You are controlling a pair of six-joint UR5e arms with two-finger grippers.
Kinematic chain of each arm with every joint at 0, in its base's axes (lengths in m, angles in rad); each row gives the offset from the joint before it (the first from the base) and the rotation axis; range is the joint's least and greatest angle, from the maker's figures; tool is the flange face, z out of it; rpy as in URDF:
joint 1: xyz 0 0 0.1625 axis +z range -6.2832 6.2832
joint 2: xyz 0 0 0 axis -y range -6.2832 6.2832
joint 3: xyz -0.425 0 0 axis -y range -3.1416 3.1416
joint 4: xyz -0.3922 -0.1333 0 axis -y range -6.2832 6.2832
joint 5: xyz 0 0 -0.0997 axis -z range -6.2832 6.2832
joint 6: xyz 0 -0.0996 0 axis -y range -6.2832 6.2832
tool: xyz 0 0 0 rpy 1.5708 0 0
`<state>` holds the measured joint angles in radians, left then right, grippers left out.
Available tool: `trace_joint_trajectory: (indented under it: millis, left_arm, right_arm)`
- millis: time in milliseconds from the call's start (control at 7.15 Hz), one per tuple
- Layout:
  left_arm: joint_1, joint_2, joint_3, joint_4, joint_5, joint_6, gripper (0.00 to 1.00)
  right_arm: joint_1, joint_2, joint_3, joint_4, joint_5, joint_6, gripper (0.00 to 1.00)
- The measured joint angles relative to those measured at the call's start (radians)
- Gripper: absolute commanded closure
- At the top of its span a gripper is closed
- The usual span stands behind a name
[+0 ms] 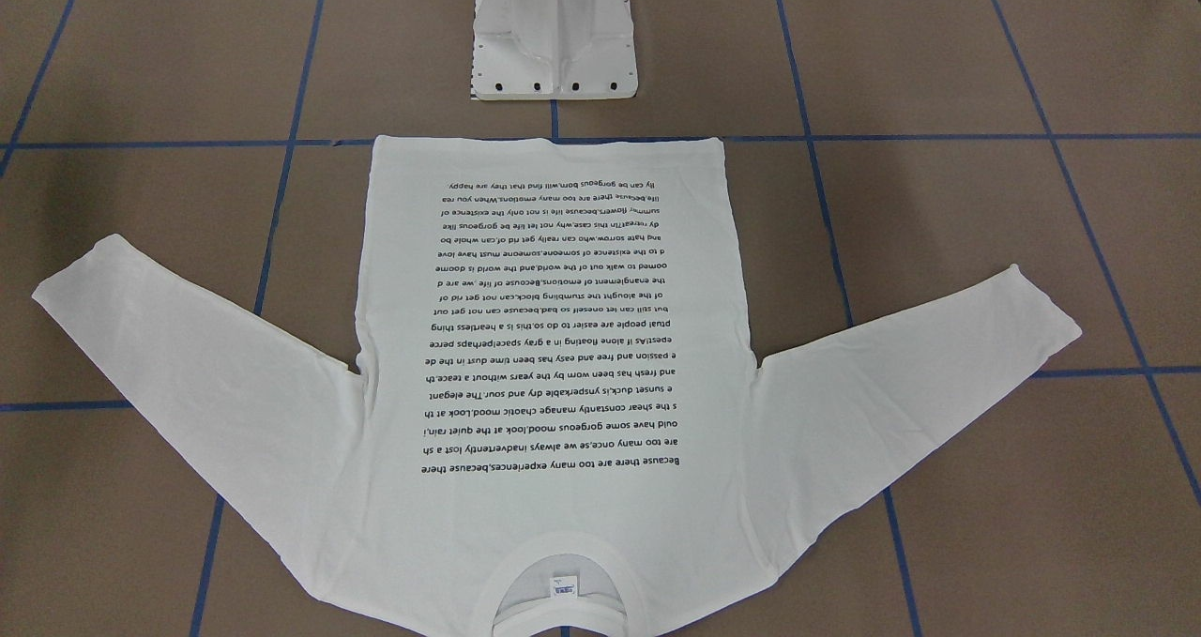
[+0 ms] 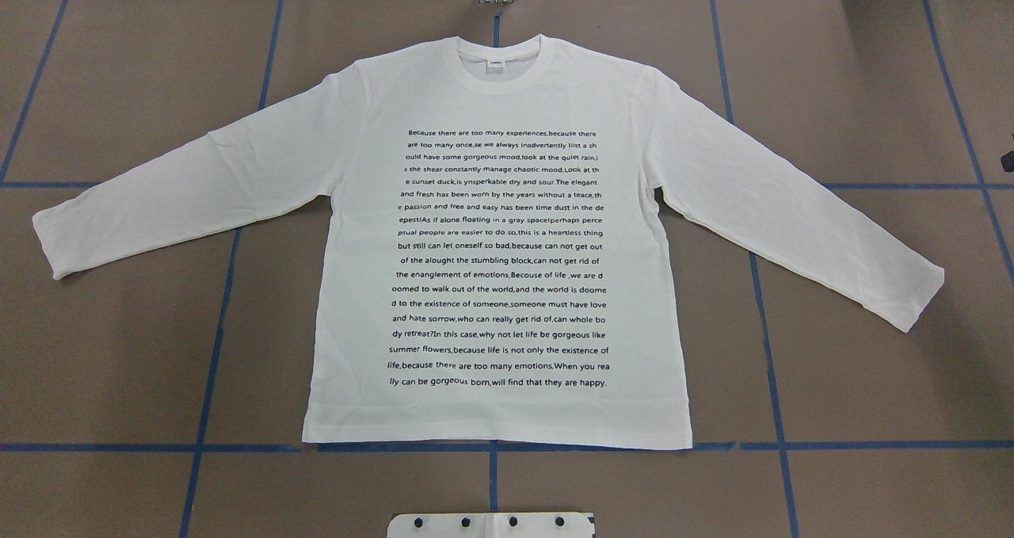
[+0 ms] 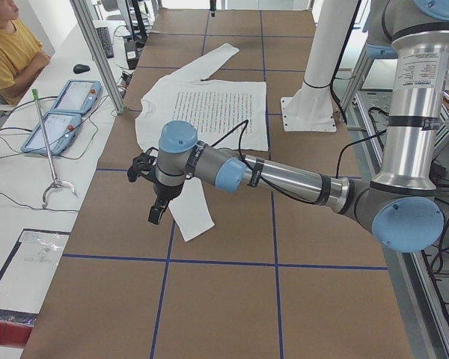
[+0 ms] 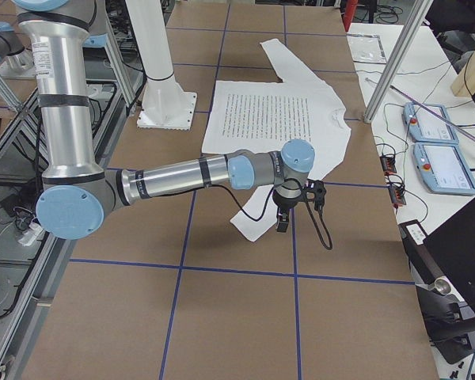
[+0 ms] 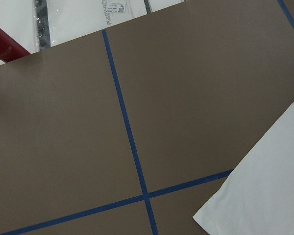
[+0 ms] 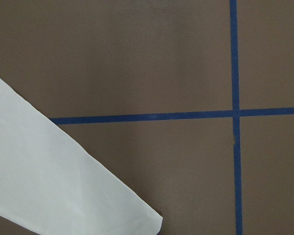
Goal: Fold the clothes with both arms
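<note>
**Front-facing view:** The white long-sleeved shirt [image 1: 554, 356] lies flat, print side up, on the brown table [image 1: 985, 55]. Its collar is at 6 o'clock and its hem at 12 o'clock, just short of the white pedestal [image 1: 554, 46]. The cuffs reach out toward 9 and 3 o'clock. No fold has been made, so the whole job appears to lie ahead.

**Overhead view:** The collar is at 12 o'clock and the hem at 6 o'clock, along a line of blue tape [image 2: 142, 448]. The thin cloth is smooth, with few wrinkles. A block of small black text fills the front.

**Left side view:** The left gripper [image 3: 157, 211] hangs over the table near the closest cuff, holding nothing. Whether its jaws are apart or together cannot be told.

**Right side view:** The right gripper [image 4: 283, 219] hangs near the other cuff, also empty. The set of its jaws cannot be told either.

**Left wrist view:** A cuff corner shows at 5 o'clock. No fingers are in view.

**Right wrist view:** The other cuff shows at 7 o'clock, again with no fingers in view. Both sleeves and the body remain to be folded.
</note>
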<state>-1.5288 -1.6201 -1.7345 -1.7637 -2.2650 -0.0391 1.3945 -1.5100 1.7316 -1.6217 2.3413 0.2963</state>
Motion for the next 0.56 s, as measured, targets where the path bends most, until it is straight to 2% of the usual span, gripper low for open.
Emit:
trace_joint_trajectory:
  millis: [560]
  left_arm:
    - [0.01,0.026,0.037,-0.028,-0.045,0.034,0.0]
  right_arm:
    - [-0.004,-0.001,0.002,0.009,-0.019,-0.008,0.0]
